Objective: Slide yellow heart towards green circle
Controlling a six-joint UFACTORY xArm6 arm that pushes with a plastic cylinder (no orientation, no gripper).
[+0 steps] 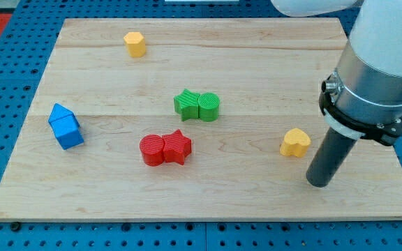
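Observation:
The yellow heart point(296, 142) lies on the wooden board point(257, 202) at the view's right. The green circle point(209, 107) sits near the board's middle, touching a green star point(185, 104) on its left. My tip point(319, 183) stands on the board just below and right of the yellow heart, a small gap away from it. The green circle is well to the left and above the heart.
A red circle point(152, 150) and red star point(177, 146) touch each other below the green pair. A blue block point(65, 126) lies at the left. A yellow hexagon point(135, 43) sits near the top edge. The arm's grey body point(375, 77) looms at the right.

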